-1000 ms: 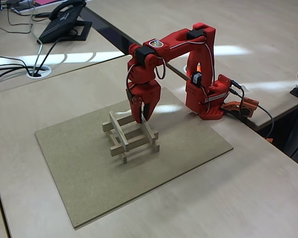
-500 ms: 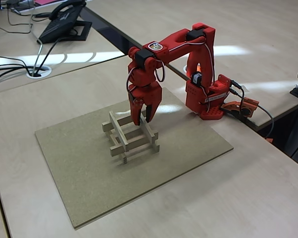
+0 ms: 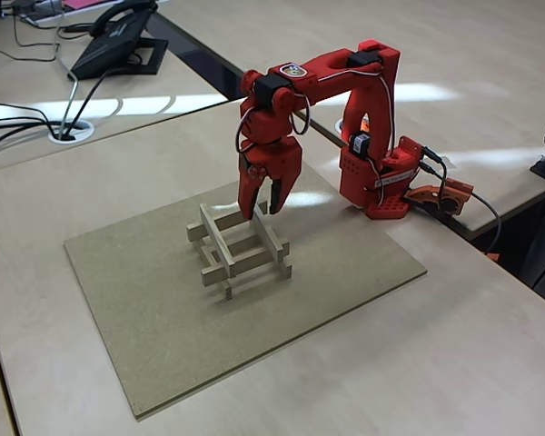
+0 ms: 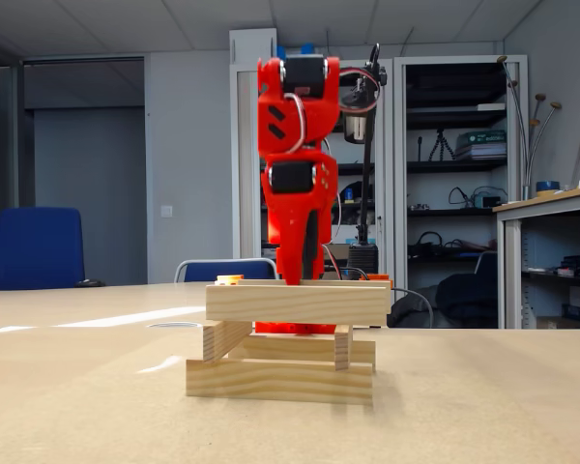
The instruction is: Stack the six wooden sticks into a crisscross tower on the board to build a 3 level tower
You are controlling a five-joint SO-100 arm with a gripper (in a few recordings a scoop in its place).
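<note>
Pale wooden sticks lie in crossed pairs as a three-layer tower (image 3: pixel 239 245) near the middle of the tan board (image 3: pixel 163 318). In both fixed views the stack stands square and free; seen from table height the tower (image 4: pixel 288 340) shows a long stick across its top. My red gripper (image 3: pixel 260 210) hangs just above the tower's far side, fingers pointing down. It is open and holds nothing. In the low fixed view the gripper (image 4: pixel 296 271) appears behind the top stick, edge on.
The arm's red base (image 3: pixel 381 186) is clamped at the board's far right corner. A desk phone (image 3: pixel 118 41) and cables lie at the back left. A gap between desks runs behind the board. Bare board surrounds the tower.
The gripper has risen off the tower's top layer and drawn slightly back towards the base. The sticks have not moved.
</note>
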